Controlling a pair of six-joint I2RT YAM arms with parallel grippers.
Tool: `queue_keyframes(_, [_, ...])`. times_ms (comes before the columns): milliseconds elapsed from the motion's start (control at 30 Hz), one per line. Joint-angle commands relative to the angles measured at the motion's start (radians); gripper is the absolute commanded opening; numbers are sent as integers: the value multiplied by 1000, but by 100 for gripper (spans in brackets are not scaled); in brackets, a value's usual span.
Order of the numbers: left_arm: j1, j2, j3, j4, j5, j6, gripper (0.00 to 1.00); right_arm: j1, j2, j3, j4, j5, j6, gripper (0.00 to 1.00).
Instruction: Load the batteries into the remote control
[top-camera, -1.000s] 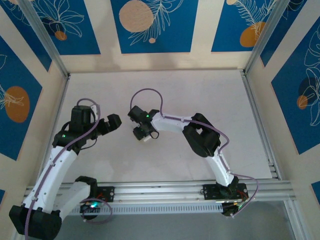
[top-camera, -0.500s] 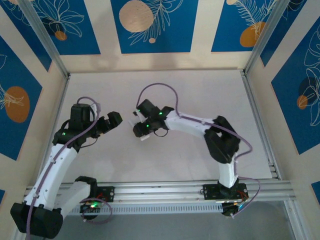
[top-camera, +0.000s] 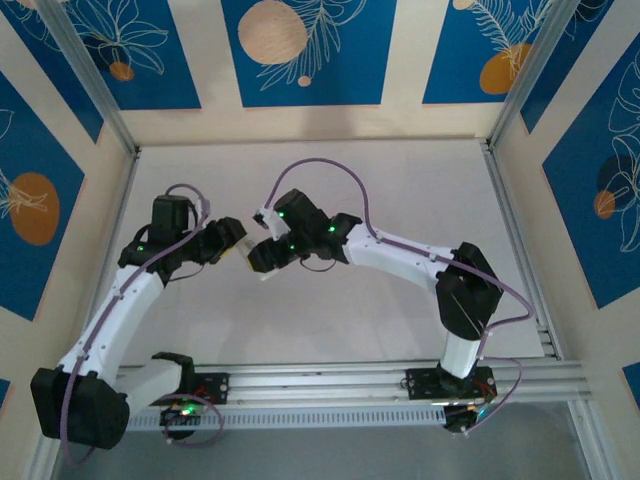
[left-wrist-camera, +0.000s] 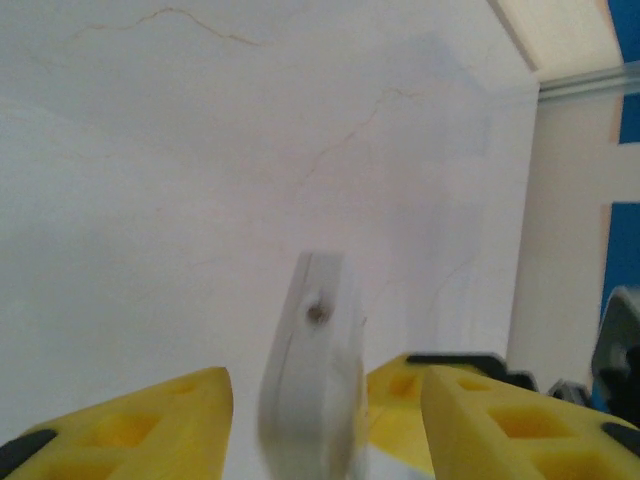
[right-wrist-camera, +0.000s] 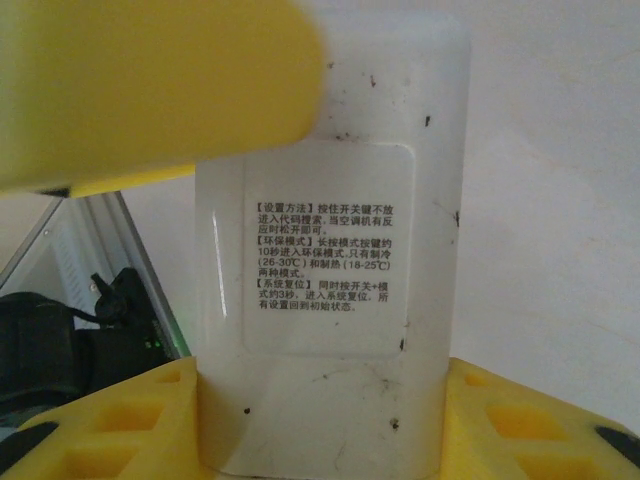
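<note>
I'm watching the remote (right-wrist-camera: 410, 95) through the right wrist camera. It is standing upright with its back facing the lens. Its lower end is sitting between the two yellow fingers (right-wrist-camera: 100, 425) of the right hand (right-wrist-camera: 320, 425). That hand is clenching it across its width, with a finger pressing on each long edge. A label (right-wrist-camera: 328, 250) of small printed characters is showing on the back, sharp enough for me to read. A blurred yellow shape (right-wrist-camera: 150, 90) is covering the remote's upper left corner, and I can't tell what it belongs to.

From overhead, the right hand (top-camera: 262, 258) is reaching across toward the left hand (top-camera: 230, 238). Their tips are hanging close together above the white bench (top-camera: 400, 180). The remote is showing there as a small pale piece between the hands.

In the left wrist view, a thin white piece (left-wrist-camera: 312, 330) is standing edge-on between the yellow fingers (left-wrist-camera: 140, 425) of the left hand (left-wrist-camera: 320, 400). It has a small dark spot near its top. It is blurred and the frame is cutting off its lower end. There is open space between it and both fingers, so that hand is hanging loose around it. The piece belongs to the remote.
</note>
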Motion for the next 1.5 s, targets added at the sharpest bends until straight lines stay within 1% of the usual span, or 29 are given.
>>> queue_keyframes(0, [12, 3, 17, 39, 26, -46, 43, 9, -20, 27, 16, -52, -22, 45])
queue_keyframes(167, [11, 5, 9, 37, 21, -75, 26, 15, -8, 49, 31, -87, -15, 47])
queue_keyframes(333, [13, 5, 25, -25, -32, -95, 15, 18, -8, 70, 28, -91, -12, 48])
queue_keyframes(467, [13, 9, 43, -67, -74, -118, 10, 21, -38, 73, 9, -62, -13, 66])
queue_keyframes(533, [14, 13, 57, -92, -98, -132, 9, 24, -73, 58, 0, -6, -25, 74])
queue_keyframes(633, [16, 31, 79, -122, -120, -158, 9, 33, -140, 0, 17, 126, -62, 84])
queue_keyframes(733, [20, 54, 89, -130, -122, -188, 9, 57, -181, -55, 37, 263, -136, 88])
queue_keyframes(833, [23, 78, 98, -145, -114, -217, 9, 122, -193, -91, 69, 389, -263, 88])
queue_keyframes(933, [26, 86, 96, -140, -109, -232, 9, 197, -179, -120, 122, 513, -399, 86])
queue_keyframes(1000, [27, 80, 93, -139, -119, -239, 9, 232, -151, -126, 151, 586, -458, 84])
queue_keyframes(1100, [28, 73, 93, -142, -130, -241, 9, 267, -87, -98, 172, 728, -526, 81])
queue_keyframes(1167, [29, 74, 93, -148, -131, -239, 9, 285, -29, -71, 191, 858, -566, 77])
queue_keyframes(1233, [30, 75, 92, -157, -136, -231, 9, 296, 18, -51, 210, 936, -599, 73])
queue_keyframes(1333, [32, 68, 89, -168, -146, -225, 9, 306, 47, -47, 243, 951, -614, 62])
queue_keyframes(1400, [33, 61, 85, -168, -148, -223, 9, 308, 45, -54, 252, 929, -600, 48])
queue_keyframes(1467, [34, 53, 85, -171, -152, -219, 9, 310, 44, -59, 257, 908, -589, 39])
